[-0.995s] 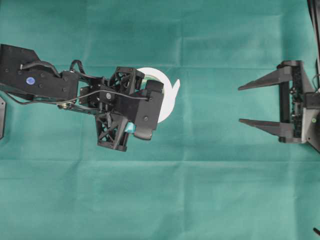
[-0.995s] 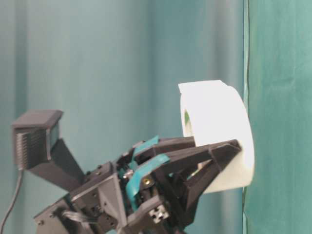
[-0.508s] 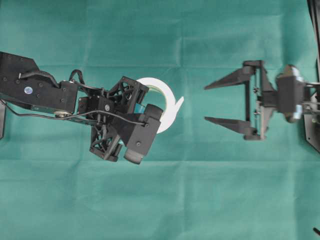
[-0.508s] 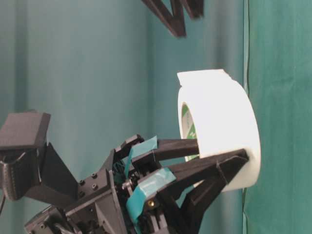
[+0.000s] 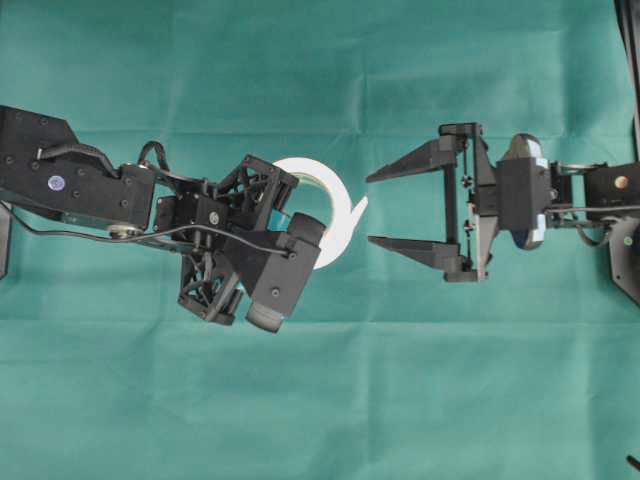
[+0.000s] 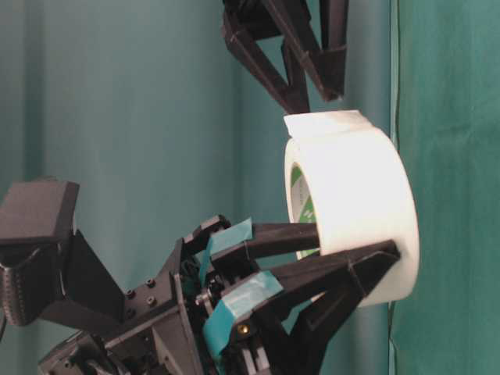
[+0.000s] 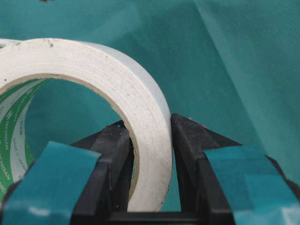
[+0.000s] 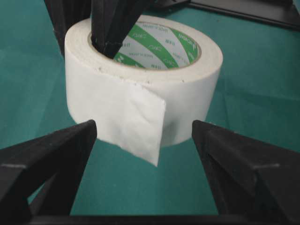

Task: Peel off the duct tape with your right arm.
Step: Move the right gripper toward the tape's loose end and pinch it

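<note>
I see the duct tape (image 5: 335, 205) just left of centre in the overhead view, above the green-covered worktop (image 5: 400, 400). My left gripper (image 7: 149, 136) has its jaws clamped on the roll's wall, one finger inside the green-printed core, one outside. The loose tail strip (image 8: 136, 124) hangs off the roll's near side in the right wrist view. My right gripper (image 5: 378, 208) sits just right of the roll, jaws spread wide, holding nothing, tips near the tail.
</note>
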Available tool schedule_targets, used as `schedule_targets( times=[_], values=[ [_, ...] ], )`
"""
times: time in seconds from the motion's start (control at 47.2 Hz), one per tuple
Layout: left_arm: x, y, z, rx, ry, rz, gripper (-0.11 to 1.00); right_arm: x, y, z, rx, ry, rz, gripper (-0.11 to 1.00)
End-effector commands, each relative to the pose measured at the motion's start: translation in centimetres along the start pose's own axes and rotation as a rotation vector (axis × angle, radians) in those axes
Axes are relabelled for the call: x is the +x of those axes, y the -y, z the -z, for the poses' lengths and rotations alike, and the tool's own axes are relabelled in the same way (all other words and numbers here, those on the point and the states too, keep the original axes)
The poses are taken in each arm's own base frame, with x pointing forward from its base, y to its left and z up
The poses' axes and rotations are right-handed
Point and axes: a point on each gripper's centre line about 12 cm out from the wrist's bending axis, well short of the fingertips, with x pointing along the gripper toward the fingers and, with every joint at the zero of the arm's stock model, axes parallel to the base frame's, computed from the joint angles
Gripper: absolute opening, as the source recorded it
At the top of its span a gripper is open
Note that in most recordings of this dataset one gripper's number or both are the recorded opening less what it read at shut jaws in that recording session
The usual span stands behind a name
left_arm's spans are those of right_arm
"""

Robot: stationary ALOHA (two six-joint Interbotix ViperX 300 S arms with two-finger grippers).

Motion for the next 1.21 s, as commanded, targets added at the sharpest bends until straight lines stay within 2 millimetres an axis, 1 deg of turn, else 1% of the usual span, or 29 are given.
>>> schedule_targets(
  times=[0.0, 0.339, 0.466, 0.529, 0.572, 0.678, 0.741, 0.784, 0.868, 1.186],
  values=[
    [-1.4, -0.4, -1.1, 0.004, 0.048, -0.021, 0.21, 0.7, 0.1, -1.2, 0.000, 0.038, 0.002, 0.75],
    [-1.3, -0.4, -0.9, 0.003, 0.043, -0.019, 0.21, 1.6, -0.4, -0.7, 0.001, 0.019, -0.014, 0.75],
    [-1.2, -0.3, -0.9, 0.003, 0.041, -0.018, 0.21, 1.6, -0.9, -0.7, -0.002, 0.018, -0.029, 0.72],
    [-1.3, -0.3, -0.9, 0.001, 0.042, -0.019, 0.21, 1.7, -1.1, -0.7, -0.003, 0.018, -0.035, 0.66],
    [-1.2, -0.3, -0.9, 0.001, 0.042, -0.019, 0.21, 1.6, -1.2, -0.7, -0.003, 0.020, -0.038, 0.57],
    [-1.2, -0.3, -0.8, 0.000, 0.039, -0.018, 0.21, 1.6, -1.4, -0.7, -0.004, 0.018, -0.042, 0.28],
    [-1.1, -0.2, -0.7, -0.002, 0.035, -0.016, 0.21, 1.6, -1.4, -0.6, -0.003, 0.017, -0.042, 0.15],
    [-1.2, -0.2, -0.7, -0.002, 0.038, -0.017, 0.21, 1.6, -1.4, -0.6, -0.004, 0.017, -0.042, 0.10],
    [-1.1, -0.2, -0.6, -0.002, 0.034, -0.015, 0.21, 1.6, -1.4, -0.6, -0.003, 0.017, -0.042, 0.04],
    [-1.1, 0.0, -0.3, -0.005, 0.027, -0.011, 0.21, 1.2, -2.1, -0.5, 0.030, 0.015, -0.064, 0.02]
  ],
)
